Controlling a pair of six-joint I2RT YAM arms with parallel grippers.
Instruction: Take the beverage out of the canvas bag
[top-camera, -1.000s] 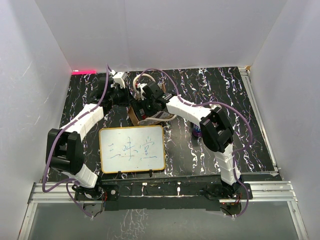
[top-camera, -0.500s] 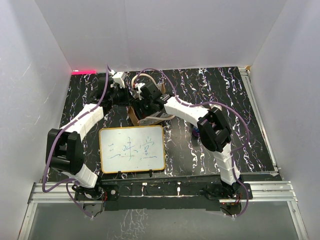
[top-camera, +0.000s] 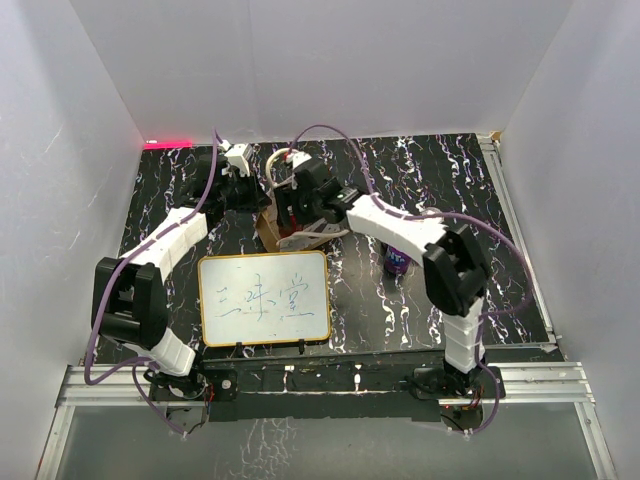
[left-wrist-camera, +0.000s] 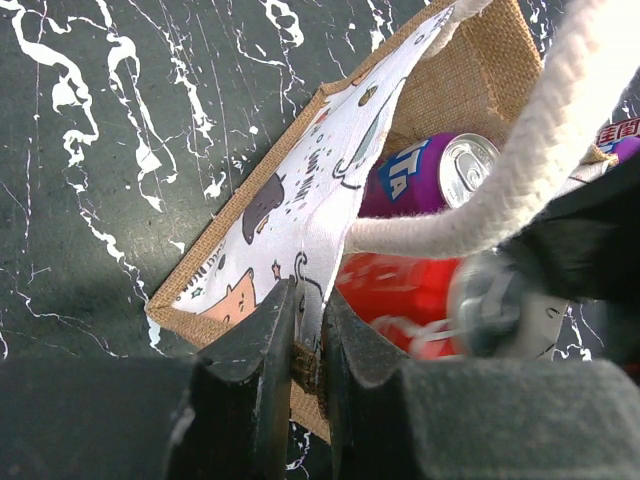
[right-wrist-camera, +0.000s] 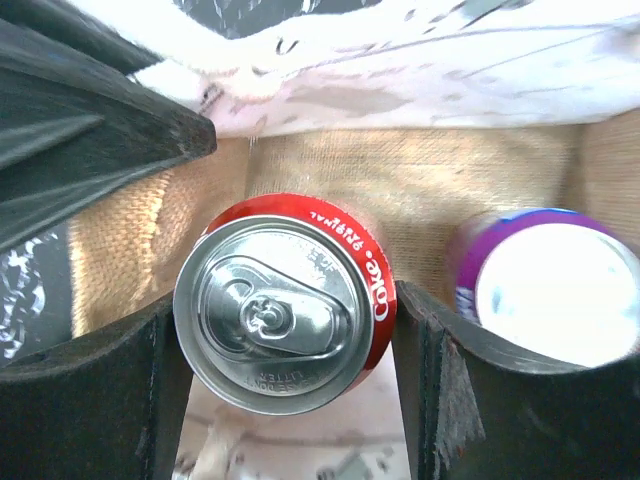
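Note:
The canvas bag (top-camera: 303, 236) stands on the black marbled table behind the whiteboard. My left gripper (left-wrist-camera: 308, 335) is shut on the bag's left rim, pinching the burlap edge and the printed lining (left-wrist-camera: 300, 200). Inside the bag (right-wrist-camera: 430, 180) stand a red cola can (right-wrist-camera: 285, 310) and a purple can (right-wrist-camera: 560, 290). My right gripper (right-wrist-camera: 287, 305) reaches down into the bag, and its fingers press both sides of the red can just below its top. The left wrist view shows the red can (left-wrist-camera: 400, 290) and the purple can (left-wrist-camera: 420, 175) under a cream rope handle (left-wrist-camera: 520, 190).
An orange-framed whiteboard (top-camera: 265, 298) with writing lies in front of the bag. Another purple can (top-camera: 396, 262) stands on the table to the right of it, under my right arm. White walls close in the table on three sides.
My right gripper has closed from wide open onto the red can inside the bag. The right arm's elbow swung to the right, uncovering the purple can on the table. The left gripper kept its hold.

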